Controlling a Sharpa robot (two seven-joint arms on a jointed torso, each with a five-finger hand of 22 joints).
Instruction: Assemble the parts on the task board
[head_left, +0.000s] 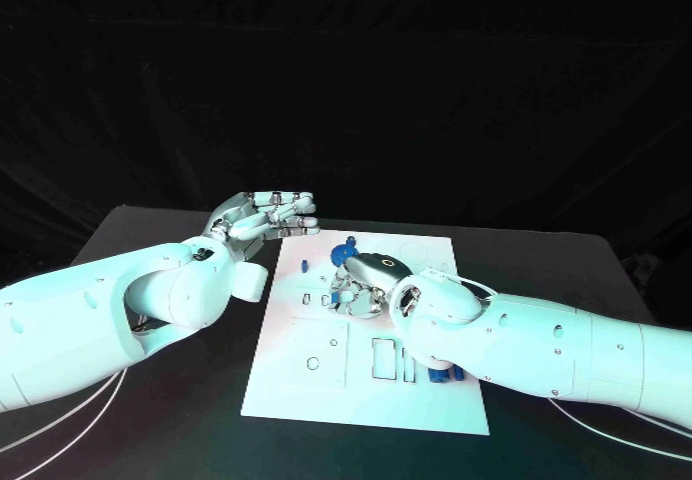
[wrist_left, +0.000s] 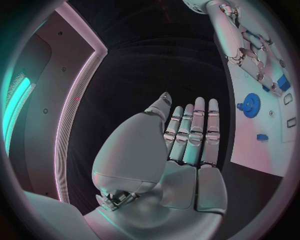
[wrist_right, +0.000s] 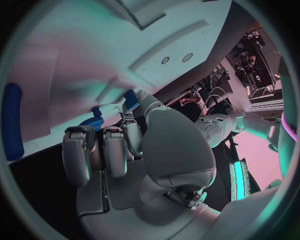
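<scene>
Your left hand hovers at the far left corner of the task board, fingers straight and held side by side, holding nothing. Your right hand is down on the board's middle, fingers curled over the plate; the wrist view shows small blue pieces at its fingertips, but you cannot tell whether it grips one. A blue gear sits on the board near its far edge. Blue parts rest to the right of the near slots. No writing is legible on the board or tabletop.
</scene>
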